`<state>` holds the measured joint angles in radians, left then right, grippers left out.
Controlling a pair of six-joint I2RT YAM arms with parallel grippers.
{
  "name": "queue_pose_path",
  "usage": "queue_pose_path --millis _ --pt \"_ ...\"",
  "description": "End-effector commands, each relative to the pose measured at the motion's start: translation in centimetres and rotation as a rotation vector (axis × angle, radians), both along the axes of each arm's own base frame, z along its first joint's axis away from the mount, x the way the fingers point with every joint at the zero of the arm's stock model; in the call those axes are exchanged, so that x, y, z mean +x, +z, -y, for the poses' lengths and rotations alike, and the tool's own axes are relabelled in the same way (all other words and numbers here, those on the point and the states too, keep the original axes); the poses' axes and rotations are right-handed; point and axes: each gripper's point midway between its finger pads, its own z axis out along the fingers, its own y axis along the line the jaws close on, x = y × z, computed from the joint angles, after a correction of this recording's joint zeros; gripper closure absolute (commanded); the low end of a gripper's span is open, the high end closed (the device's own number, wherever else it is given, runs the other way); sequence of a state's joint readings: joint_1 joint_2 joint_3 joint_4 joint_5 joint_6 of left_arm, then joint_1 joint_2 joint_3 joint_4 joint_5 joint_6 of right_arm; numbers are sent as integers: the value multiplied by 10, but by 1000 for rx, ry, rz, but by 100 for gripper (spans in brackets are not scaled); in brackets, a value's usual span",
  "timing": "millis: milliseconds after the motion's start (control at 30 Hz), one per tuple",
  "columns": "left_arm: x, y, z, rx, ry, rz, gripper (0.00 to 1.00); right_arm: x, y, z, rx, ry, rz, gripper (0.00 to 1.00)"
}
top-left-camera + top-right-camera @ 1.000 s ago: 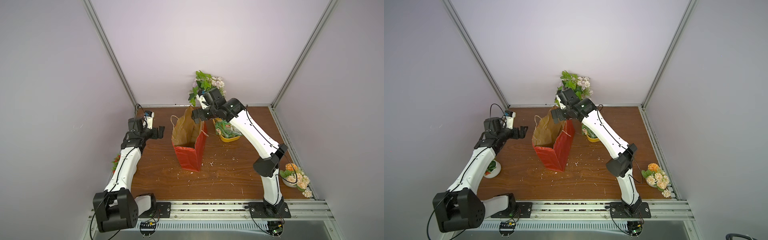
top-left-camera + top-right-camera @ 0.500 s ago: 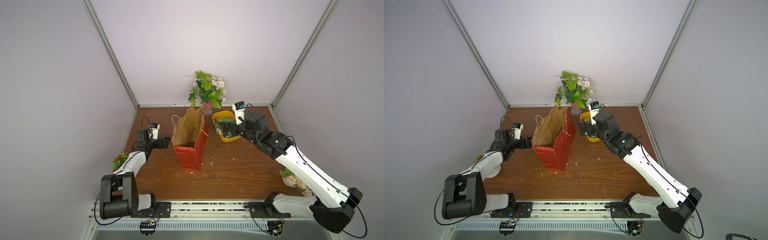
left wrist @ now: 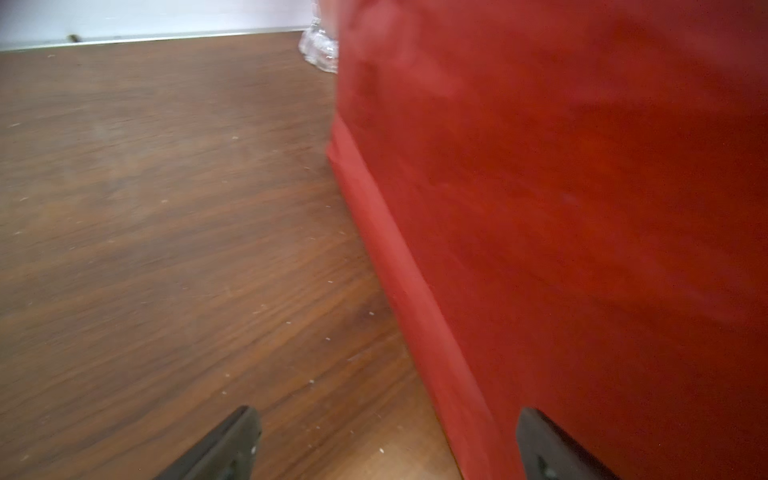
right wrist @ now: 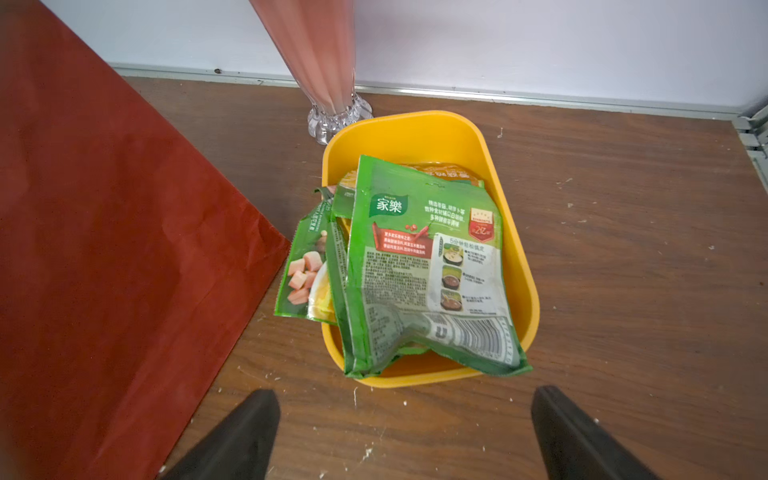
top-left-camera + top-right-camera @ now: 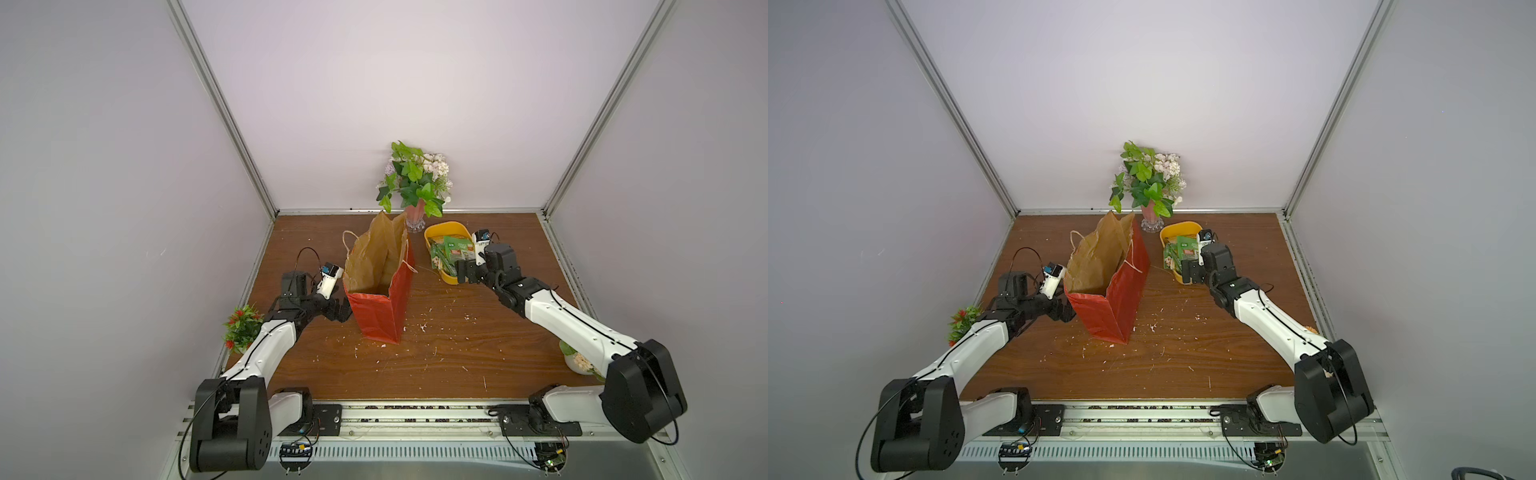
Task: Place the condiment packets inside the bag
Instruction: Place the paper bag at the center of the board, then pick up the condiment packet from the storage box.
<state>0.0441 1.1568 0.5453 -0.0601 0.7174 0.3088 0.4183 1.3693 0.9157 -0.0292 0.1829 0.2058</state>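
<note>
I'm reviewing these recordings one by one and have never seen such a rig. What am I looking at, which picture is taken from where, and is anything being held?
Two white-and-black robot arms are bolted to the front edge of a brown wooden table. Each ends in a two-finger gripper.

Two of the pictures look down from overhead and show nearly the same scene. The other two come from a camera on each arm's wrist.

On the table stand a tall red paper bag, open and brown inside, and a yellow plastic tub holding flat green condiment packets. There is also a pink glass vase of plants.

The left gripper sits beside the bag's wall, and the right gripper faces the tub. Both are open and hold nothing.
</note>
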Motion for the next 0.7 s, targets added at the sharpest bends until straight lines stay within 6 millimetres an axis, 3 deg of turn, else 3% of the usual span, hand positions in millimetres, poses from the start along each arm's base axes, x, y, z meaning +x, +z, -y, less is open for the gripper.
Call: queue_pose_path --millis 0,500,667 --pt "-23 -5 16 -13 -129 -21 1 25 24 -12 48 6 95 4" --pt "-67 -6 44 -81 -401 -39 1 96 5 -31 71 -98 68 15" --pt "-53 -8 37 -32 -361 -51 1 111 -3 -38 33 -136 70 17"
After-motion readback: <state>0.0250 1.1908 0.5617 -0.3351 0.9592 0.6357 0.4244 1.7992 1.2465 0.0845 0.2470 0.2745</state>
